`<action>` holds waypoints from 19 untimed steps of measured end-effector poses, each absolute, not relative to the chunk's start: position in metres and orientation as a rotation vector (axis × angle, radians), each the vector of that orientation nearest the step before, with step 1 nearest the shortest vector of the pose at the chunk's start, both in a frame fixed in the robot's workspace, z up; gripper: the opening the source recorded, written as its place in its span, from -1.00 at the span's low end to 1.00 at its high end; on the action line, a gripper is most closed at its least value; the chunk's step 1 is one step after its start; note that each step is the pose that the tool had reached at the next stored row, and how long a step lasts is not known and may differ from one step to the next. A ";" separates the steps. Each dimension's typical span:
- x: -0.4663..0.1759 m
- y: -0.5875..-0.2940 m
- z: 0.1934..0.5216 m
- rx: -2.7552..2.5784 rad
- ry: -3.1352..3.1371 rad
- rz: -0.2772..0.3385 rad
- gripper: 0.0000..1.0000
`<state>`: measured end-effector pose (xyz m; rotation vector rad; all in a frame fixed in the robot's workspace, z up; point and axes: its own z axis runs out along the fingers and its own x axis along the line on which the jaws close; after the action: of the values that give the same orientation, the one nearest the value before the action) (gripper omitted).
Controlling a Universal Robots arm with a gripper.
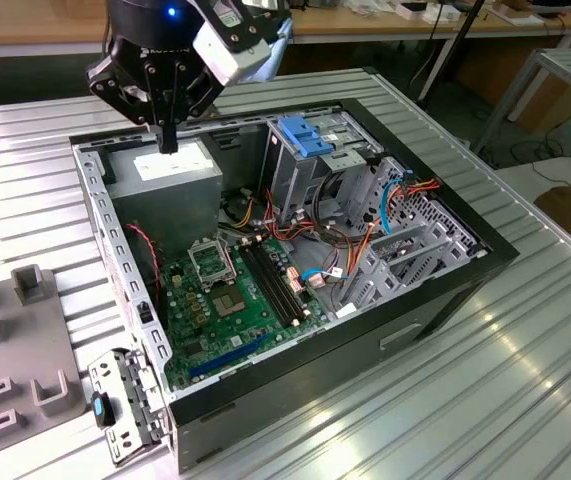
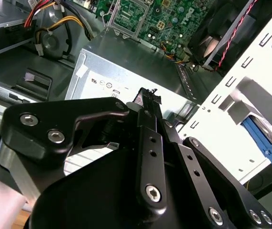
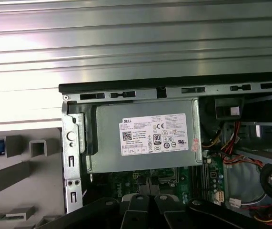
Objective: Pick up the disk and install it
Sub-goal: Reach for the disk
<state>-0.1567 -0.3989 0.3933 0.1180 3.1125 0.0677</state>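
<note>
We record an open computer case (image 1: pixel 315 385) lying on a ribbed metal table (image 1: pixel 525 390). A grey power-supply box (image 3: pixel 145 138) with a white sticker occupies one corner of the case. Just beside the box lies the green motherboard (image 1: pixel 230 300). Farther from the box, a metal drive cage (image 1: pixel 300 175) carries a blue latch plate (image 1: pixel 305 135), with orange and red cables (image 1: pixel 420 187) near it. Grey fixture blocks (image 1: pixel 30 285) stand outside the case, near the box's end.

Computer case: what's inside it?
Grey power-supply box, green motherboard, coloured cables, blue-topped drive cage. The gripper covers part of the box; beneath the box is hidden.
</note>
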 end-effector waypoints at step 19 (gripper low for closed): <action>-0.166 -0.399 0.393 0.118 3.112 0.068 -0.79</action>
<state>-0.1659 -0.3989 0.3933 0.1180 3.1125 0.0677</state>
